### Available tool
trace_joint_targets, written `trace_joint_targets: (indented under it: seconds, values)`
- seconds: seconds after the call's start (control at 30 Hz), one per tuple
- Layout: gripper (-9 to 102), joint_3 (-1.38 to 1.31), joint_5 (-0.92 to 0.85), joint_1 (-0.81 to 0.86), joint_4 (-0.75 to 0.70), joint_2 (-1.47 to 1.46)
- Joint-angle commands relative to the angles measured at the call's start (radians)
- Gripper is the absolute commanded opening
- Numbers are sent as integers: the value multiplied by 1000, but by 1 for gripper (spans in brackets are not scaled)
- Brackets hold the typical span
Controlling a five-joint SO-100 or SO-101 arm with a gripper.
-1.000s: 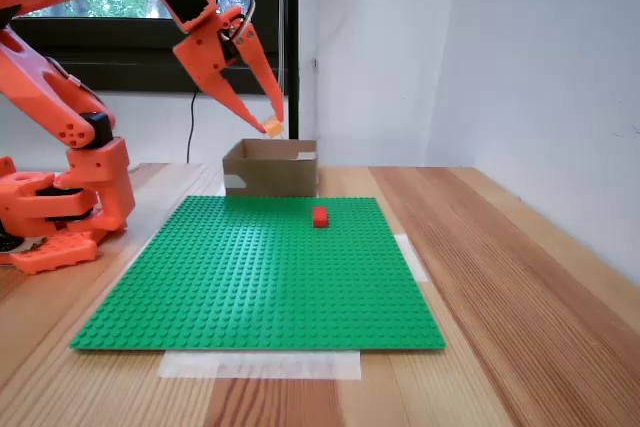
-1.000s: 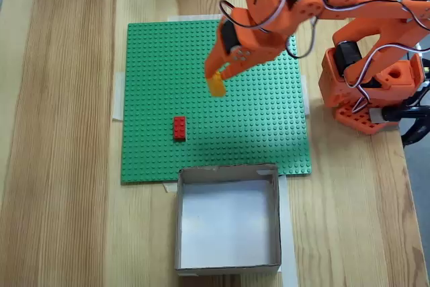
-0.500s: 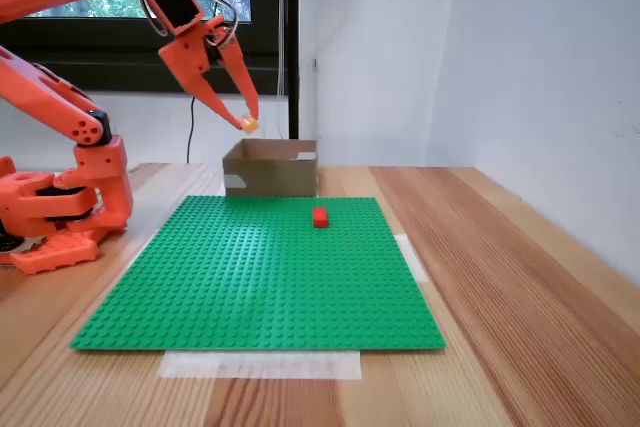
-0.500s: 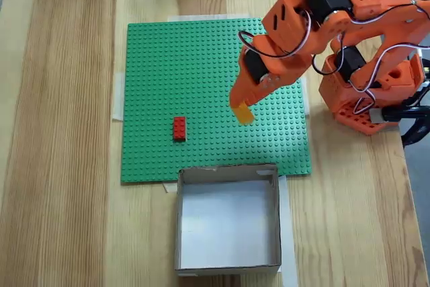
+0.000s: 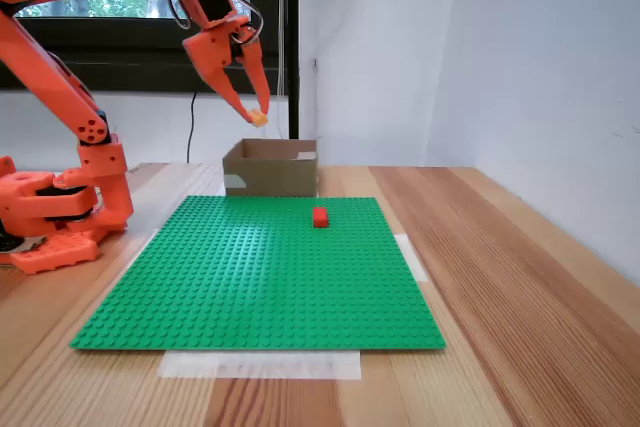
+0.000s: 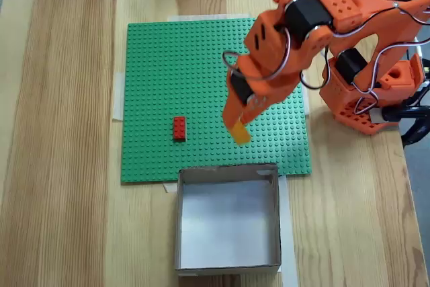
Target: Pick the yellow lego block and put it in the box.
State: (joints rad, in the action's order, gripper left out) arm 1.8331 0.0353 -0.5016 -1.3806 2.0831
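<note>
From the low fixed view at the front of the desk (image 5: 520,247), the orange arm reaches up and over from the left, and its end effector (image 5: 257,115) hangs in the air with both fingers angled down. They pinch the yellow lego block (image 5: 259,118) right at their tips. The brick sits above the near left part of the box (image 5: 270,168), well clear of its rim, though from this angle I cannot tell whether it is truly over the opening or short of it. The green baseplate (image 5: 260,267) lies in front of the box, and the red brick (image 5: 319,216) rests on its far half, untouched.

In the fixed view from above the answer is plainer. The end effector (image 6: 236,126) carries the yellow lego block (image 6: 239,134) over the baseplate (image 6: 161,78), near the plate's edge that faces the box (image 6: 179,223) — not yet over the opening. The red brick (image 6: 179,128) lies to the left in this view, apart from the arm. The box stands open, its pale floor bare.

The brick looks like a light, rigid piece of plastic with smooth, slightly slick sides, so it should not deform or break, but a tip-only pinch could let it twist or slip. I would judge the firmest hold to be across its two long flat sides, near the middle — and a short drop into the box should do it no harm.
</note>
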Motion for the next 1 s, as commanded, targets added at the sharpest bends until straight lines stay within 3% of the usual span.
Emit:
trace_joint_targets:
  seconds: [0.0,0.97]
  values:
    - [-1,-97,3,-15,-6,-67]
    - [-1,-299,29,-296,17,-456]
